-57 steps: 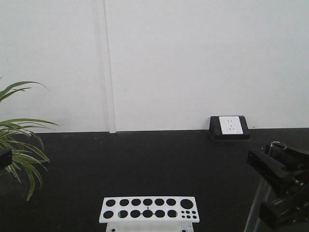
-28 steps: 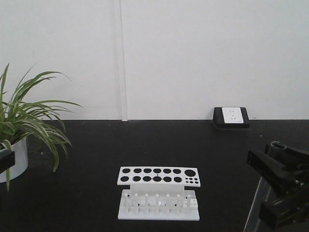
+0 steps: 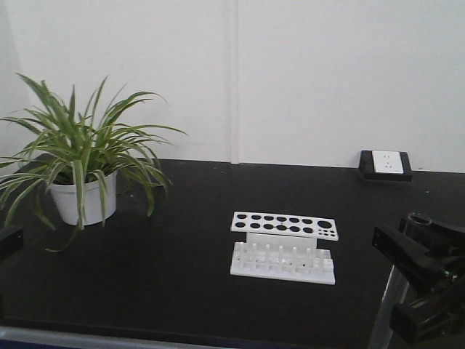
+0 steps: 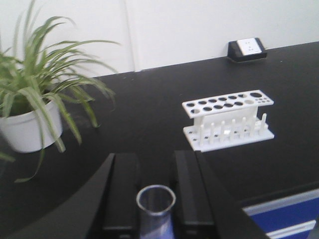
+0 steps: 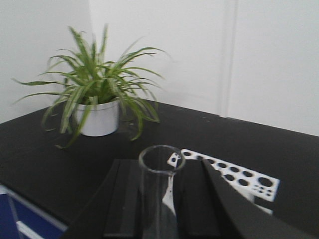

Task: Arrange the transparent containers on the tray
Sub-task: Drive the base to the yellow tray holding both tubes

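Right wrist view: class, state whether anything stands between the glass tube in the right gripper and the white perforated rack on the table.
Nothing visible does. The glass tube, held upright in the right gripper, has only bare black table between it and the white rack. The potted plant stands well off to the left.

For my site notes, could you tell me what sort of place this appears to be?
Probably a laboratory bench: a black worktop carries a white test-tube rack, and the wrist cameras show a left glass tube and a right glass tube, each clamped upright.
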`<state>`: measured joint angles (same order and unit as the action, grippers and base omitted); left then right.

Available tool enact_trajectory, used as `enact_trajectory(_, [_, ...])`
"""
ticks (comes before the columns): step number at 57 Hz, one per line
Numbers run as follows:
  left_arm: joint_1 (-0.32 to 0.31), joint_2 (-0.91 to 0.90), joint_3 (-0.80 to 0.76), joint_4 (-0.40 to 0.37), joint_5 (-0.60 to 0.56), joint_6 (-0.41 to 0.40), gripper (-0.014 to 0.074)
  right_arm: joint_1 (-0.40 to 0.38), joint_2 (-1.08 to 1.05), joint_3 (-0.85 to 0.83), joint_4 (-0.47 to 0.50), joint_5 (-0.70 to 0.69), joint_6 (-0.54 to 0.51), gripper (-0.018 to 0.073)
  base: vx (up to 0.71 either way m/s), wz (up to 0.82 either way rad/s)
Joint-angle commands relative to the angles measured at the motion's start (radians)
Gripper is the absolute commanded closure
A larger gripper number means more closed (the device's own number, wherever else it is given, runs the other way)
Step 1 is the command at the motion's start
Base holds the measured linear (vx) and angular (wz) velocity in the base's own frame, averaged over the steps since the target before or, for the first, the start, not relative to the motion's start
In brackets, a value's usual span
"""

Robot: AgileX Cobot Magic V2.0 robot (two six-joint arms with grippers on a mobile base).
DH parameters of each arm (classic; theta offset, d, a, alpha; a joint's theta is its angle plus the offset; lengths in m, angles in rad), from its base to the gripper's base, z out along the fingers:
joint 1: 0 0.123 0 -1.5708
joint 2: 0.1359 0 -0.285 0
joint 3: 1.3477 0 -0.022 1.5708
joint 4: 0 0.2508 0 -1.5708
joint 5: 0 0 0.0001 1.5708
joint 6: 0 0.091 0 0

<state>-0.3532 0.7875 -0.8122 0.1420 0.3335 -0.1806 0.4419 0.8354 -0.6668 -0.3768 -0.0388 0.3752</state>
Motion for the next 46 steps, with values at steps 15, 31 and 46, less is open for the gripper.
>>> enact_trajectory(15, [-0.005, -0.006, -0.025, -0.003, -0.082, 0.000, 0.0602, -0.002, -0.010, -0.030, 0.000, -0.079, -0.005, 0.0571, -0.30, 0.38])
enact_trajectory(31, [-0.005, -0.006, -0.025, -0.003, -0.082, 0.000, 0.0602, -0.002, -0.010, -0.030, 0.000, -0.079, -0.005, 0.0571, -0.31, 0.40])
enact_trajectory(46, [-0.005, -0.006, -0.025, -0.003, -0.082, 0.000, 0.0602, -0.002, -0.010, -0.030, 0.001, -0.079, -0.005, 0.0571, -0.31, 0.38])
